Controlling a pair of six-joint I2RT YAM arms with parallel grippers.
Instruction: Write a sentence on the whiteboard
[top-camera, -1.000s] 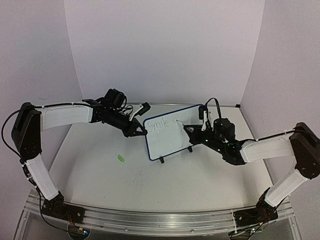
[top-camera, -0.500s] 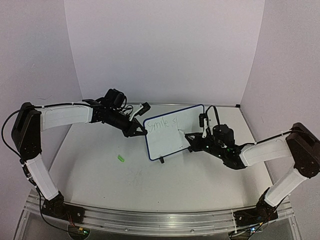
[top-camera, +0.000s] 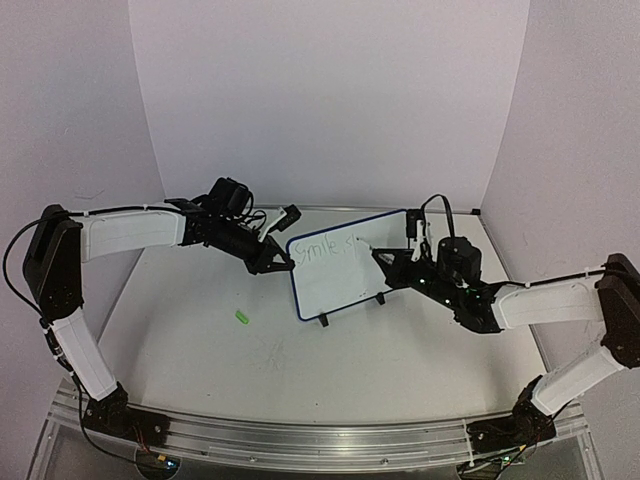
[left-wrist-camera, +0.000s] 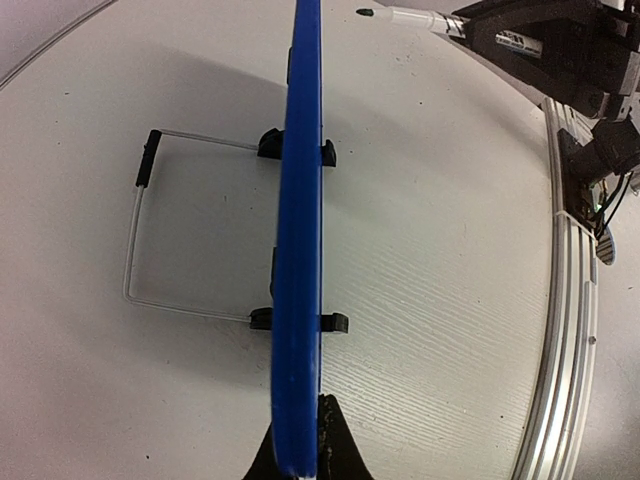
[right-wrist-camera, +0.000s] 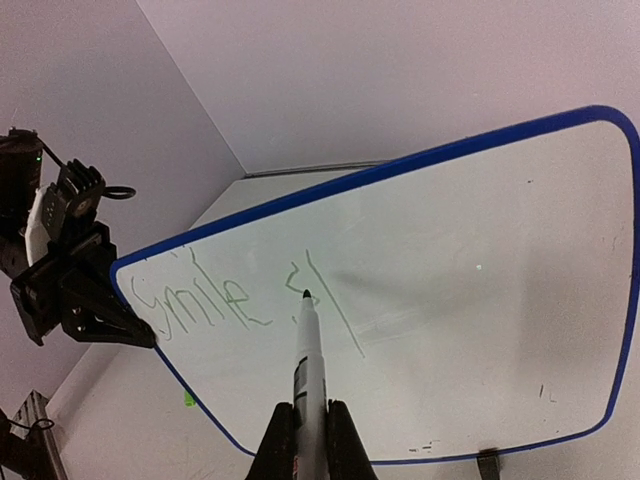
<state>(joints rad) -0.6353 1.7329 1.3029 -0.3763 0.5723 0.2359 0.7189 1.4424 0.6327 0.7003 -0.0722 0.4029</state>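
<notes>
Left jaws pinching upright whiteboard (top-camera: 338, 282), left edge

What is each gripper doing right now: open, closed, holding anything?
Left gripper: closed on the edge of the whiteboard.
Right gripper: closed on the marker.

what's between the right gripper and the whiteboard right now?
Only the marker. The right gripper is shut on it, with the tip aimed at the whiteboard just past the green writing. The right wrist view shows this most clearly.
</notes>
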